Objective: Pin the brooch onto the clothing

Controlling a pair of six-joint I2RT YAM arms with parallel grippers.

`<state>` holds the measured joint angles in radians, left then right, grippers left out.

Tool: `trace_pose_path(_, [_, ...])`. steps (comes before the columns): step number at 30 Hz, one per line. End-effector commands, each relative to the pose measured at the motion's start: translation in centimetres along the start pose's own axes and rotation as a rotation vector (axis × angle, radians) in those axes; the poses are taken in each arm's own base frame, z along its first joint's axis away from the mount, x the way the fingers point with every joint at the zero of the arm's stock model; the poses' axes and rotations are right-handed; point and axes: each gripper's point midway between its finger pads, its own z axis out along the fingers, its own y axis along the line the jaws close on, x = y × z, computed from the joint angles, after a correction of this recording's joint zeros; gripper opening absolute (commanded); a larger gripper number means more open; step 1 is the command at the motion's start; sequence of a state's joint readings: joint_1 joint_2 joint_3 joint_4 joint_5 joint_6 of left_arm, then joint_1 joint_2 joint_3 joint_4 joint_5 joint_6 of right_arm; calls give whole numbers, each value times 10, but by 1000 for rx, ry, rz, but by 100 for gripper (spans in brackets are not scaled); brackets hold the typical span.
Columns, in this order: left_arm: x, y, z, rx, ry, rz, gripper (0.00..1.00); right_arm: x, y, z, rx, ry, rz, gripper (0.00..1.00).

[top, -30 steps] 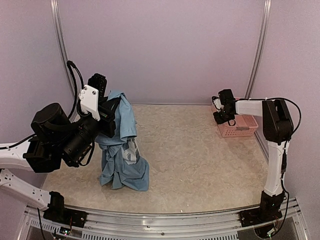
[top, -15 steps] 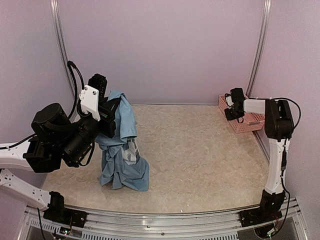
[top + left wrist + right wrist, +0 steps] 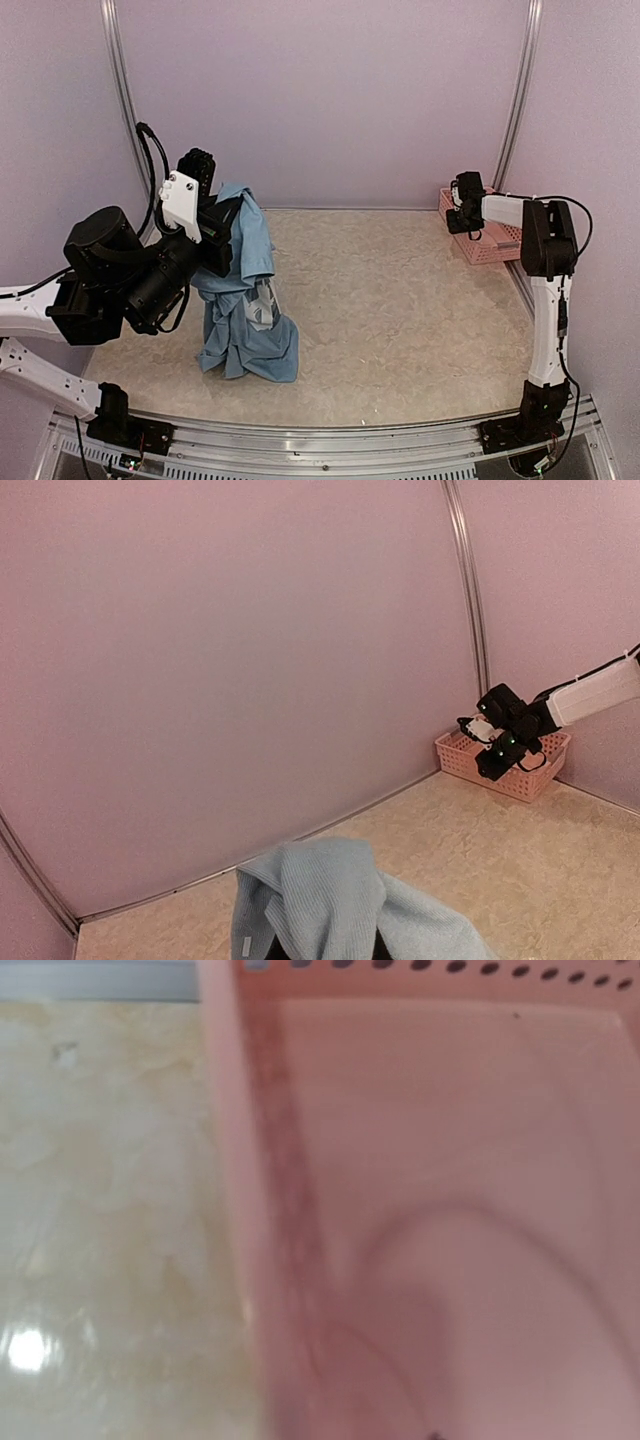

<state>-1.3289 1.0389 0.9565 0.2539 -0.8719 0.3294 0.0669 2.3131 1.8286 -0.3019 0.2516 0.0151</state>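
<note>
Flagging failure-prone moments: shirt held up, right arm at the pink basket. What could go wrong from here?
1. The right gripper sits at the rim of the pink basket. Its wrist view is blurred and shows no brooch, so it may knock the basket or close on nothing.
2. The T-shirt hangs bunched from the left gripper, with the grip hidden. It may slip or offer no flat pinning spot.

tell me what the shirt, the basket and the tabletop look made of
Shirt: soft knit fabric, likely cotton, matte; it drapes in folds. Basket: pink moulded plastic, smooth, slightly glossy, with perforated walls. Tabletop: beige marble-look surface, probably laminate or vinyl; it shows a glare spot.
</note>
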Motion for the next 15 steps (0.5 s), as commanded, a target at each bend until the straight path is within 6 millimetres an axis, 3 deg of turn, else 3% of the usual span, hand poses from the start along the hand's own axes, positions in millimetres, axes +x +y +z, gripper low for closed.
trace_pose_path(1, [-21,4,3,2,-42,-54,0,-29,13,-40,-59,-61,-58,46])
trace_pose_path(4, [-26,-7,7,41,-54,-45,0,-59,22,-91,-64,-150,-118,50])
trace_pose_path(7, [-35,-21,12,88,-75,-36,0,-77,38,-156,-78,-253,-169,51])
trace_pose_path(8, [-37,-26,14,101,-81,-31,0,-84,43,-186,-101,-306,-173,52])
trace_pose_path(10, [-38,-32,22,120,-90,-28,0,-77,63,-224,-207,-365,-180,53])
trace_pose_path(13, [-30,-21,48,121,-85,-97,0,-53,92,-269,-393,-417,-189,54])
trace_pose_path(15, [-6,-10,77,119,-39,-160,0,-38,100,-288,-435,-412,-179,53])
